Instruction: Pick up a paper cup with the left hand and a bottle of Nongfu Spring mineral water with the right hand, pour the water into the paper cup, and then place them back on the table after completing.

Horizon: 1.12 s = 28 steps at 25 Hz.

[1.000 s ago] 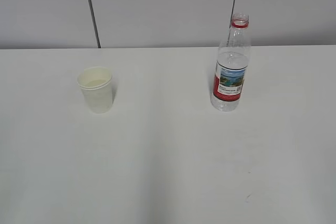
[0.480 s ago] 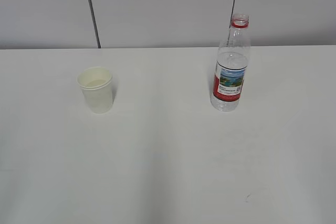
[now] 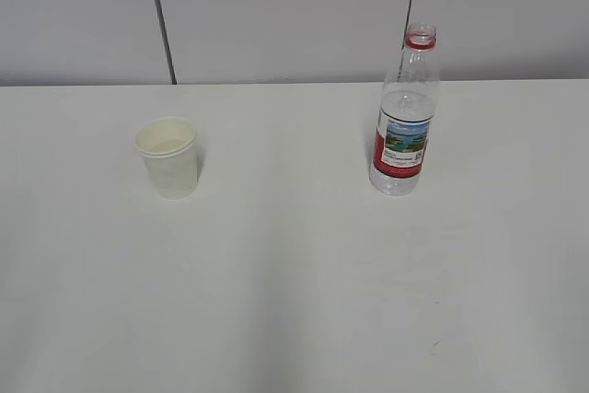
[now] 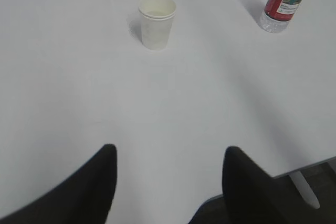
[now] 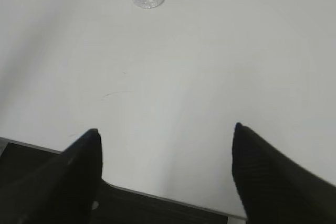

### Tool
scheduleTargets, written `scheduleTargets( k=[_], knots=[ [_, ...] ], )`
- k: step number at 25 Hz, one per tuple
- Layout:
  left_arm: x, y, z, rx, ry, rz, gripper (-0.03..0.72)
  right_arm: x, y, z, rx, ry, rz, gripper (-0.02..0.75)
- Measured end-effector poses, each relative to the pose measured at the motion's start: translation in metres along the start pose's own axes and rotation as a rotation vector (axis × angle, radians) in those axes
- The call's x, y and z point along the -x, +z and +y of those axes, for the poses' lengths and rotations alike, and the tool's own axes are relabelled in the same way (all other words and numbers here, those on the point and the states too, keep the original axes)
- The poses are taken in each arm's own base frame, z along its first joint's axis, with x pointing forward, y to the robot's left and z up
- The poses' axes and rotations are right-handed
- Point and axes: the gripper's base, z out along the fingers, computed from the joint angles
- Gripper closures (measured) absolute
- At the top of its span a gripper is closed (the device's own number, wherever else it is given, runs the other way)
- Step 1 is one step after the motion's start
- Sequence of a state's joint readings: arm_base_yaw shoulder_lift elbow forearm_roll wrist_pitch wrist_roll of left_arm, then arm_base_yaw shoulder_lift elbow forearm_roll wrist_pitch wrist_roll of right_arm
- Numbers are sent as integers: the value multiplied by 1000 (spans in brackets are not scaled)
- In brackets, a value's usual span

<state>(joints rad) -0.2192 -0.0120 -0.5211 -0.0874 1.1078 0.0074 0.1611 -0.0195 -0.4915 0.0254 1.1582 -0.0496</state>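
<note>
Lower frame: left hand (image 4: 168, 182) and right hand (image 5: 165, 166), fingers spread, empty. Beyond, on the white surface (image 3: 294, 301): paper cup (image 3: 167, 156), centre-left, light, crushable, best held mid-wall; uncapped Nongfu Spring bottle (image 3: 403, 115), upper right, heavier, slick, best gripped at its label.

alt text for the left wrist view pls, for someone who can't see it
A white paper cup stands upright on a white table, with a red-labelled water bottle off to its right, partly cut off by the top edge. The left hand is open at the bottom, its two black fingers apart and holding nothing.
</note>
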Motion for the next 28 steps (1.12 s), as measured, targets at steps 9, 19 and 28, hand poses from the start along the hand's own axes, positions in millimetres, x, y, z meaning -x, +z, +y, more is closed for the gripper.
scheduleTargets(
  k=[9,19,28],
  knots=[
    [0,0,4,42,28,0,283,0,0,-3,-33,-14,0,169],
    [0,0,3,134,-21,-4,284,0,0,-3,-68,4,1,169],
    [0,1,2,160,-34,-5,301,0,0,-3,-76,8,2,169]
  ],
)
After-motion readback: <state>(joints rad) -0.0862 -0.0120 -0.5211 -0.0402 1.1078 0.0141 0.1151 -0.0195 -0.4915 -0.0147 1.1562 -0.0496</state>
